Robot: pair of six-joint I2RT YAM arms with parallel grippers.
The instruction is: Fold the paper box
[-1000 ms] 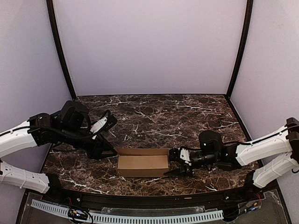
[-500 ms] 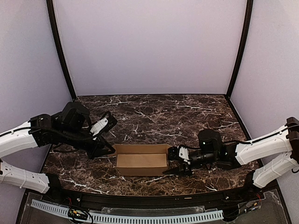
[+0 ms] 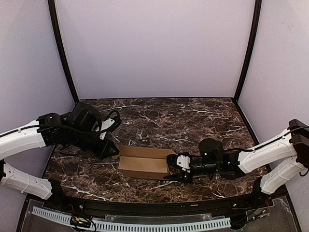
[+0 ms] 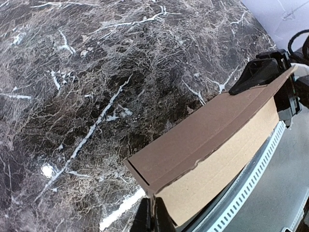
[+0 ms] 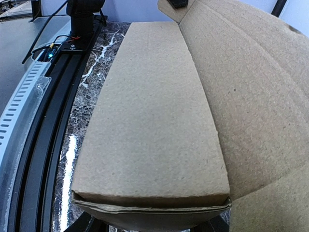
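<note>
Paper box (image 3: 145, 165), plain tan cardboard, slim and long, lying crosswise on dark marble table (image 3: 169, 121) near its front edge, spanned between two robot arms. Left gripper (image 3: 112, 153) at the box's left end, jaws fully closed, seemingly pinching a thin cardboard edge at that corner. Right gripper (image 3: 175, 170) at the opposite end, jaws about half open and set around the narrow end of the box, apparently gripping it. Long lid flap (image 5: 251, 96) raised along the far side, not yet folded down. Likely step: steadying the body for closing that flap. Best done by bracing both ends evenly, avoiding any twist between the arms, and pressing along the crease rather than mid-panel, to avoid buckling or tearing the thin card.
</note>
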